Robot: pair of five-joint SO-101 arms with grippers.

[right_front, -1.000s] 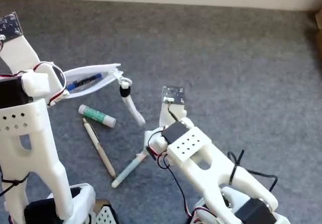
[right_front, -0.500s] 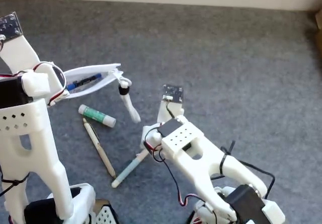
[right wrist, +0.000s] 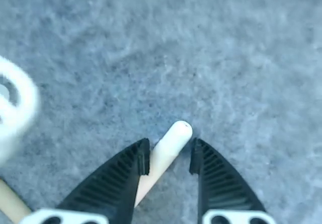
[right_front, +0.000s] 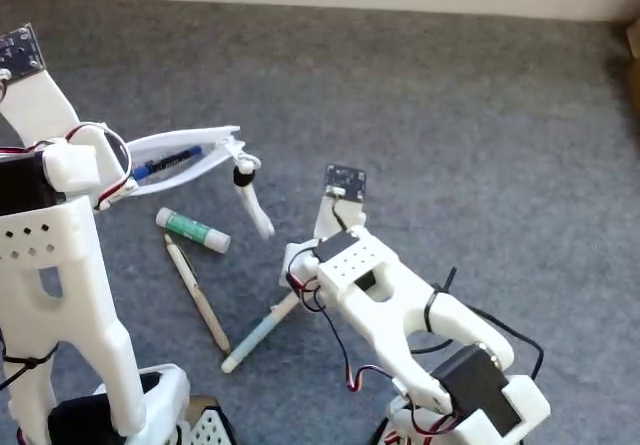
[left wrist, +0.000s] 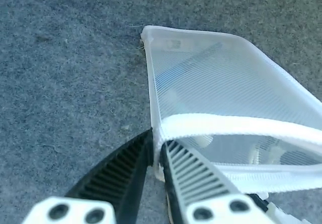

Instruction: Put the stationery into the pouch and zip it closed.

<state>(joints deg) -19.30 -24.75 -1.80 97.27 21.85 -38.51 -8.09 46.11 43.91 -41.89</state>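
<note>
Pouch (left wrist: 226,83) rim: we are clamping it in the left gripper (left wrist: 156,153) so the mouth gapes for loading; right gripper (right wrist: 169,146) jaws are spread, straddling 1 pen (right wrist: 176,132) for pickup.

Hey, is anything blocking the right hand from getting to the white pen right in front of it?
Nothing visible does. The right hand is open and straddles the end of the white pen, which lies on the grey carpet.

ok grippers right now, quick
left gripper: closed on the pouch edge
right gripper: open, pen tip between the jaws
</note>
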